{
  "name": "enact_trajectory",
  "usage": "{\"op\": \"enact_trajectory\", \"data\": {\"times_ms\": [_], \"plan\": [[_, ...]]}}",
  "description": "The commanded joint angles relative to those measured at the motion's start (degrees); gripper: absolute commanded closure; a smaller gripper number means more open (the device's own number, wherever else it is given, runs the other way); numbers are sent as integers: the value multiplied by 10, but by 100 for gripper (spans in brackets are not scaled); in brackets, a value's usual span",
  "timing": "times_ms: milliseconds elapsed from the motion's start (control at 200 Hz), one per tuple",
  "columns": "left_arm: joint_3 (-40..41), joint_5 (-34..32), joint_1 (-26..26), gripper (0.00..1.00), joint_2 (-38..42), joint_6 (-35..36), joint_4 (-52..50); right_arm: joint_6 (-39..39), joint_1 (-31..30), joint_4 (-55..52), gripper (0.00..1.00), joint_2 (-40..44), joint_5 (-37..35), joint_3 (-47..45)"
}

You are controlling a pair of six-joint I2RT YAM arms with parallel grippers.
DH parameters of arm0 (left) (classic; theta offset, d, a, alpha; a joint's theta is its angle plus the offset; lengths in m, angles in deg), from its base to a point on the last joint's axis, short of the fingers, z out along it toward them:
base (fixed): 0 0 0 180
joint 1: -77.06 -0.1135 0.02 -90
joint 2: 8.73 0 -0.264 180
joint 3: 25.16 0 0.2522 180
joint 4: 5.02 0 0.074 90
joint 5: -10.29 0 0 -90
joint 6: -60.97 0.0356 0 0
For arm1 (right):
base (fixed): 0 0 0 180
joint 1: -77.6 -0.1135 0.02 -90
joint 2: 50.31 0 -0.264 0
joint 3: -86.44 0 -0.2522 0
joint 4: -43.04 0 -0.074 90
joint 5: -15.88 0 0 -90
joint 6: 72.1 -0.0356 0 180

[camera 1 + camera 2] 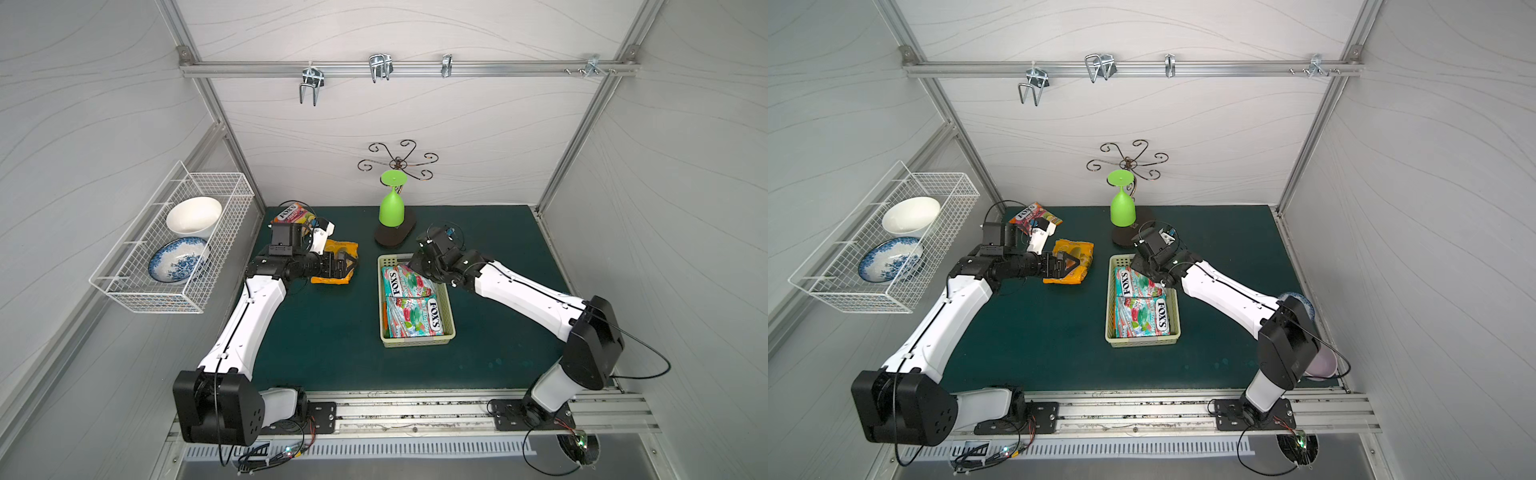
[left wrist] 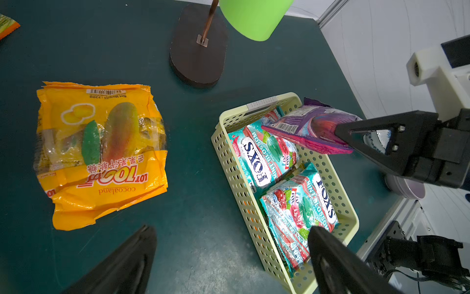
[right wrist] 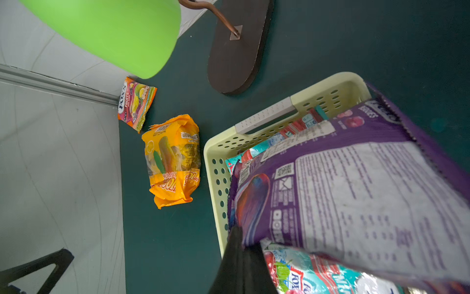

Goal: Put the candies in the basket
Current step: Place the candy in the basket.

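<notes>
My right end effector (image 2: 342,133) pinches a purple candy bag (image 2: 307,124), seemingly over the basket (image 2: 229,163); my left end effector (image 1: 345,266) gapes.

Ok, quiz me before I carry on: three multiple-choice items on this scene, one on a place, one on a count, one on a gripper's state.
1. Where is the purple bag?
A) flat on the mat
B) over the basket, in the right gripper
C) in the wire rack

2. How many teal bags show inside the basket?
A) none
B) four
C) two

3. The left gripper is:
A) open
B) shut on a candy bag
C) shut on nothing

Answers:
1 B: the shut jaws pinch its edge above the rim.
2 C: two FOX'S packs lie side by side.
3 A: its jaws stand wide apart with nothing between them.
</notes>
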Motion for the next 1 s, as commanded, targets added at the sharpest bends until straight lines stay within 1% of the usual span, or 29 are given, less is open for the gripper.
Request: {"op": "enact_trajectory", "data": {"times_ms": [0,120,250,385,535,690,820,936,996], "plan": [[1,2,-3,3,8,3,22,7,-7,30,100,-22,-3,33],[-8,0,-3,3,7,3,13,10,-10,28,100,-49,-13,56],[3,2,-2,3,10,4,23,11,-12,35,100,-76,-2,73],[-8,0,-3,3,9,4,13,23,-12,31,100,-98,-18,91],[1,2,-3,3,11,5,20,23,-12,29,100,-125,-2,99],[-5,5,-3,3,9,3,18,20,-26,30,100,-126,20,98],[-3,2,-3,3,5,4,18,22,-35,21,85,-114,53,95],[-3,4,-3,3,6,2,22,37,-39,18,75,-80,50,80],[4,2,-2,3,6,5,27,46,-40,20,66,-64,56,70]]}}
